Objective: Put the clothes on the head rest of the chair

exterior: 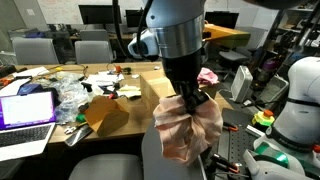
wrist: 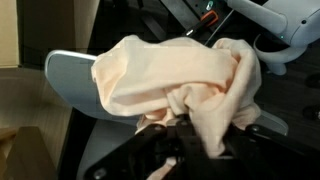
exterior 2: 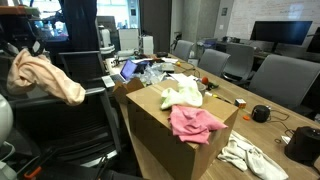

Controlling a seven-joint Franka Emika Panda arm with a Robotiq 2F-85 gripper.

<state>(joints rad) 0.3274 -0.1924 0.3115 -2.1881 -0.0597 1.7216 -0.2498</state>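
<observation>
Observed gripper [exterior: 192,102] clamped shut on peach cloth [wrist: 180,80] in the air over head rest [wrist: 62,85]; could slide off if released off-centre, bulk hanging 1 side.

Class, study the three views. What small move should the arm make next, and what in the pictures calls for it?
Probably bring the cloth onto the headrest, jaws still shut. The gripper seems shut on the peach cloth, and in the wrist view that cloth hangs in the air above the grey headrest. Letting go should leave it resting there.
</observation>
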